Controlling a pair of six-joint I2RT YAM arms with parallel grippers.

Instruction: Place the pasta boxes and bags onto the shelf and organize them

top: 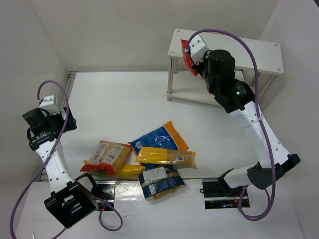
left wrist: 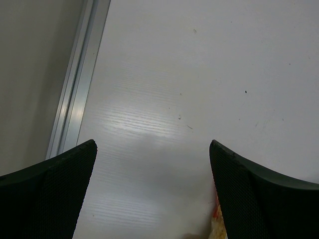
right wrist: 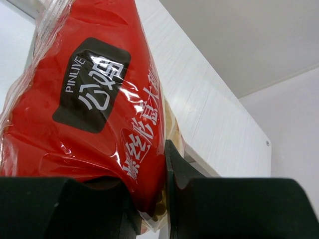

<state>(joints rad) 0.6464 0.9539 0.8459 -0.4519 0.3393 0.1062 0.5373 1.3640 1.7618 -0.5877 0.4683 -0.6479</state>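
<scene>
My right gripper point(top: 193, 62) is shut on a red pasta bag point(top: 189, 59) and holds it against the left end of the white shelf point(top: 259, 50). In the right wrist view the red bag point(right wrist: 94, 114) fills the left half of the frame, pinched between my jaws, with the shelf's top board point(right wrist: 209, 109) behind it. My left gripper point(top: 64, 118) is open and empty over bare table at the far left. A pile lies at the table's front: a red-and-white bag point(top: 107, 157), a plain yellow packet point(top: 130, 171), a blue bag point(top: 160, 137), long yellow spaghetti point(top: 167, 158) and a dark blue bag with white label point(top: 160, 180).
A metal rail point(left wrist: 79, 84) runs along the table's left edge beside a grey wall. The corner of an orange-yellow packet point(left wrist: 215, 221) shows by my left gripper's right finger. White walls close the table behind and to the right of the shelf.
</scene>
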